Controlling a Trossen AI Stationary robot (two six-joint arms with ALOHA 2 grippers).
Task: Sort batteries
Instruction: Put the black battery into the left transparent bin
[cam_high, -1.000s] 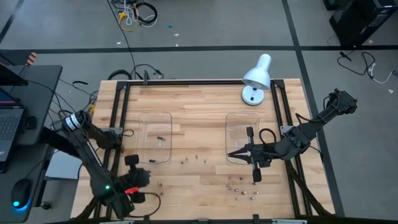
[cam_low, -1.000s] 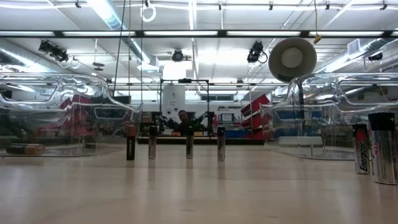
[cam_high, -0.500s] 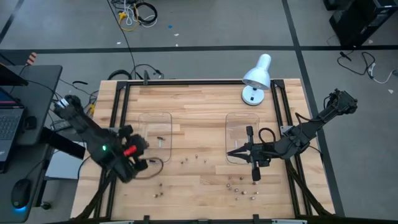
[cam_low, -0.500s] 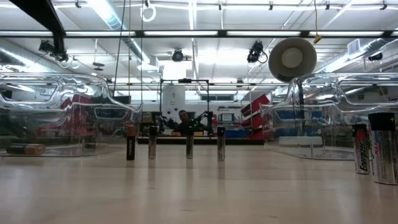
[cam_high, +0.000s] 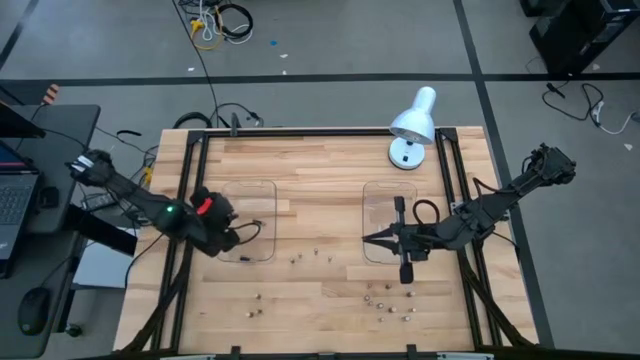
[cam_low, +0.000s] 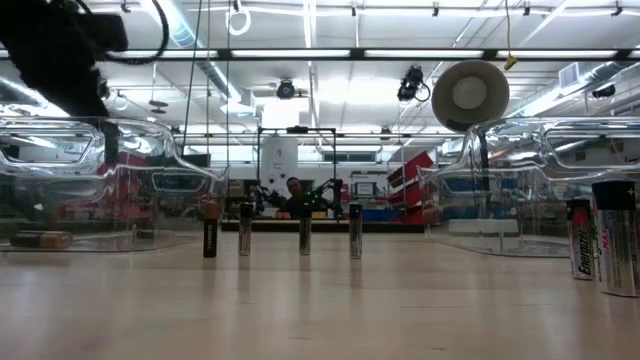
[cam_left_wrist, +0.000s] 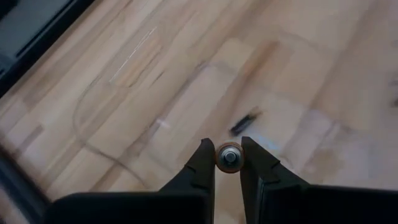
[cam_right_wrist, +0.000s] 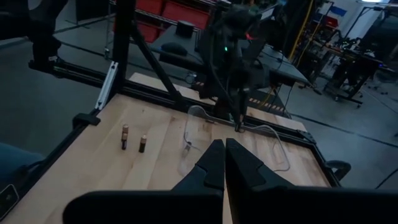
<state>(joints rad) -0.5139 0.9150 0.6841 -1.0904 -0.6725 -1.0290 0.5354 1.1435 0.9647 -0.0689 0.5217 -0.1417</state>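
Delivery step in hand: left end effector (cam_left_wrist: 228, 163) clamped on small silver-capped cylindrical battery (cam_left_wrist: 229, 157), directly above clear rectangular plastic tray (cam_left_wrist: 186, 106); release into tray judged next; right end effector (cam_right_wrist: 224, 163) closed, empty, waiting.

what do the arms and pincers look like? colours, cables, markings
Both arms are dark, slim and jointed. The left pincer has a red patch and a green light on its wrist. The right pincer has two tapered black fingers and a looping black cable behind.
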